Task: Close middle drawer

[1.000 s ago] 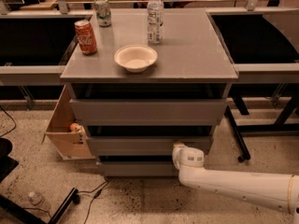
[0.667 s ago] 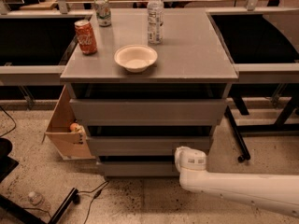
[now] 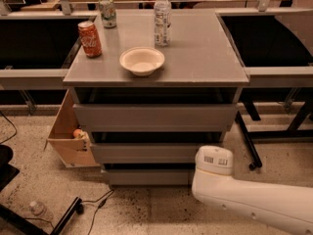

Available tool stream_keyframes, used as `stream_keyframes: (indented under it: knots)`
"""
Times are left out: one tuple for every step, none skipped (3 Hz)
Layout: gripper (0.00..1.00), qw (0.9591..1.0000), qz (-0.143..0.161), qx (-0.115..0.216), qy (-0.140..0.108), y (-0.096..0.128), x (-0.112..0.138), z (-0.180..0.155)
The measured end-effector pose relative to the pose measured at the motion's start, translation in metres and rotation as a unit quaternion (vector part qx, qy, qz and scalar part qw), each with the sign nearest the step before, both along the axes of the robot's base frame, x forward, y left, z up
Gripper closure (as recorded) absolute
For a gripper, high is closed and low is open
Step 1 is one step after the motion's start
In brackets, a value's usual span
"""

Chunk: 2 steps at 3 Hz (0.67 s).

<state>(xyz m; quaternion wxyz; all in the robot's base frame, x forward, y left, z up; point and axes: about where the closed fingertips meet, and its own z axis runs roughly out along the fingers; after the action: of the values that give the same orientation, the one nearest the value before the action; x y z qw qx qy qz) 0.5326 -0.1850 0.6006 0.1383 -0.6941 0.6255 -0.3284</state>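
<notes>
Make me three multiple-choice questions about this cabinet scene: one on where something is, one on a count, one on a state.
1. Where is the hand?
A. raised high over everything
B. low, by the right end of the middle drawer front
C. on the floor at far left

2. How many cans stand on the cabinet top?
A. one
B. four
C. two

3. The white bowl is:
A. upright and empty
B. upside down
C. full of fruit

Answers:
1 B, since the white arm ends low beside that front.
2 C, since there is a red can and a greenish can behind it.
3 A, since its bare inside faces up.
</notes>
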Motion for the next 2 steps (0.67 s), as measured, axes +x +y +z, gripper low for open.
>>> stream_keyframes:
  knots:
    - [1.0, 0.9963, -0.074, -0.039, 0.018, -0.053, -0.006, 0.064]
    - [1.0, 0.9742, -0.209, -0.019, 0.083, -0.132, -0.027, 0.077]
